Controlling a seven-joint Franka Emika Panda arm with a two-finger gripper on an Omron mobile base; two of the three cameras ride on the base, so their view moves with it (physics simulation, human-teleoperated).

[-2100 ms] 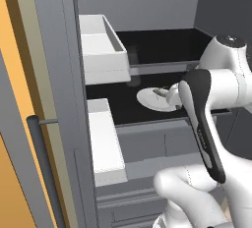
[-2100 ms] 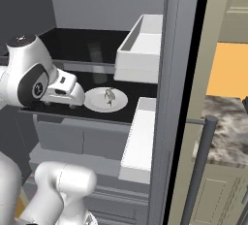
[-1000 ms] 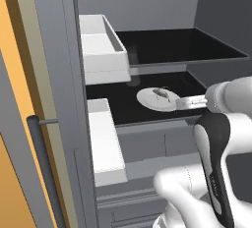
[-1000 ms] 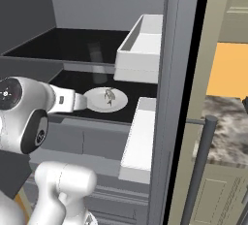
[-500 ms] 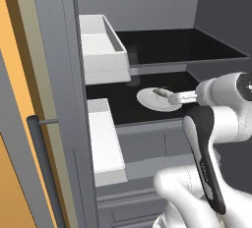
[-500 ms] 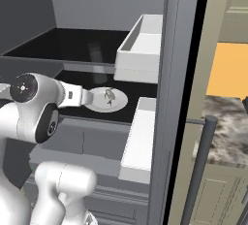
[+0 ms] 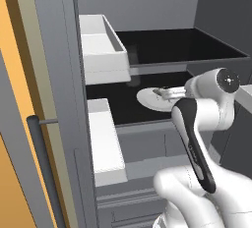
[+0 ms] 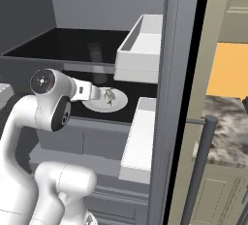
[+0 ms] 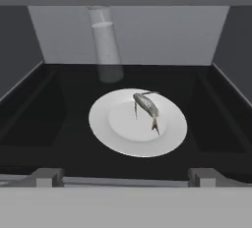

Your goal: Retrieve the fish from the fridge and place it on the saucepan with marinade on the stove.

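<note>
Reaching further into the fridge (image 7: 59,50) than a second ago, the gripper (image 9: 125,177) now sits at the shelf's front edge, jaws spread wide and empty. At centre frame, the fish (image 9: 146,106) lies on the plate (image 9: 113,133); advance level, straddle it, then close.

Silvery sheen on fish (image 9: 146,106), matt white plate (image 9: 110,133), glossy black shelf (image 9: 59,124).
</note>
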